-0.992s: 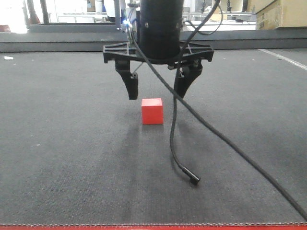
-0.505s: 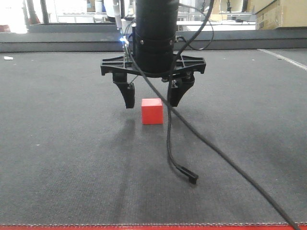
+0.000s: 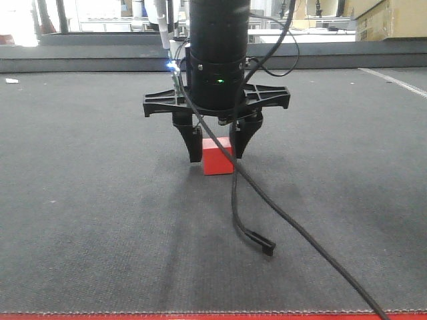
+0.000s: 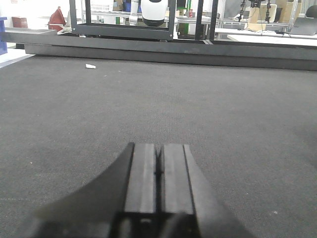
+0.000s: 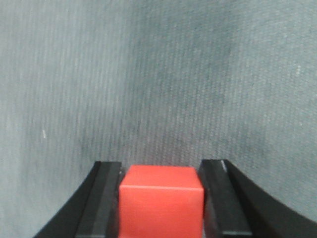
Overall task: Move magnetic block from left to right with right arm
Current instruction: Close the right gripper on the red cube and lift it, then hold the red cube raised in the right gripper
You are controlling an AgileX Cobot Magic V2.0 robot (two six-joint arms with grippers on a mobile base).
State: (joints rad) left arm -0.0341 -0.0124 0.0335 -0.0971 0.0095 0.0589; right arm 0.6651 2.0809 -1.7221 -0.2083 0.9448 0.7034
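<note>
The magnetic block [image 3: 219, 164] is a small red cube resting on the dark grey mat [image 3: 100, 200]. My right gripper [image 3: 217, 155] comes straight down over it, one black finger on each side, and is shut on it. In the right wrist view the block [image 5: 161, 208] fills the gap between the two pads [image 5: 106, 198], with the right gripper [image 5: 161, 166] low over the mat. The left gripper [image 4: 159, 148] is shut with nothing in it, hovering over bare mat with no block in its view.
A loose black cable with a plug end [image 3: 267, 248] hangs from the right arm and trails across the mat toward the front right. Tan cardboard boxes [image 3: 393, 17] stand beyond the mat's raised back ledge [image 3: 67, 60]. A white scrap [image 4: 90, 66] lies far off.
The right gripper came down around the block and its fingers closed from wide apart onto the block's sides. The block shifted slightly to the right.
</note>
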